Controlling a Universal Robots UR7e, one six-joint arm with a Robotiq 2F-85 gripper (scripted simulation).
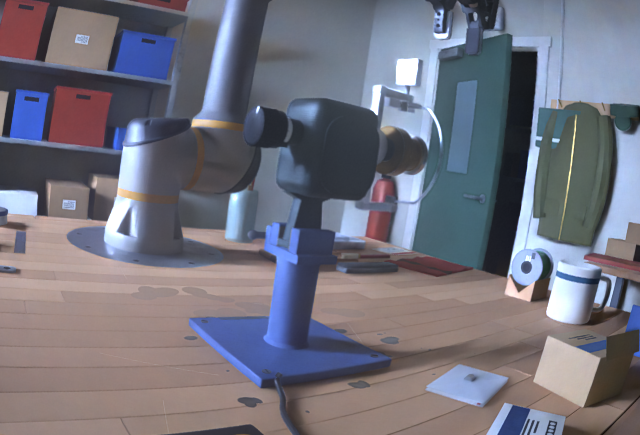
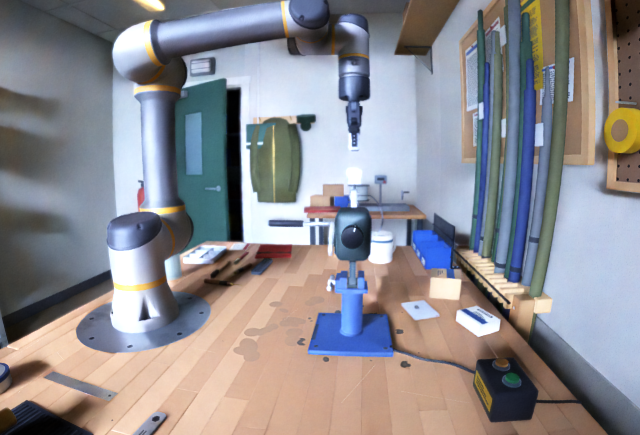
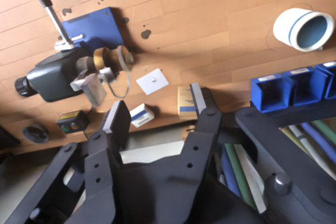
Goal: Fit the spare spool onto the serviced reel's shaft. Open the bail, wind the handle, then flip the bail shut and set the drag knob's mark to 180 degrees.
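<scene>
The brass-coloured spool sits on the shaft at the front of the dark reel, which is clamped on a blue stand in the middle of the bench. The wire bail arcs around the spool. A black drag knob caps the reel's rear, and the handle sticks out sideways. High above the spool end, my gripper hangs open and empty, pointing down.
A white mug stands at the bench's far end, beside blue bins. A cardboard box, a white plate, a small carton and a button box lie right of the stand.
</scene>
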